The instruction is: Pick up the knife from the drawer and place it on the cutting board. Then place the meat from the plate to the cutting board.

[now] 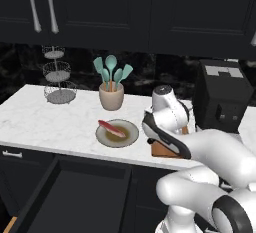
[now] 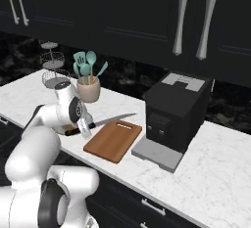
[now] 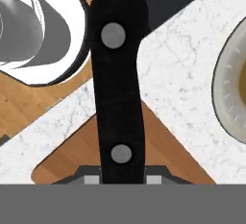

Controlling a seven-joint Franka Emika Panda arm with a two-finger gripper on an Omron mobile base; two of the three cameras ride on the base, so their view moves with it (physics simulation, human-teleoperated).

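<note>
From the left base view I see the drawer pulled open below the worktop, and the plate sits near its front edge with the meat lying across its left side, not yet touched. My arm blocks most of the cutting board, just right of the plate; only a corner of it peeks out. From the right base view the board lies bare between the cup of teal spatulas and the coffee machine, and the knife runs level, its blade reaching over the board's far left corner while the handle end sits at the hand. I judge I am carrying it in low so it can be laid flat. In the hand view the black handle rises straight up from between the fingers, so the hand looks clamped on it, and the tips show on either side of the handle. Board wood and marble show beneath, the plate rim at the right.
</note>
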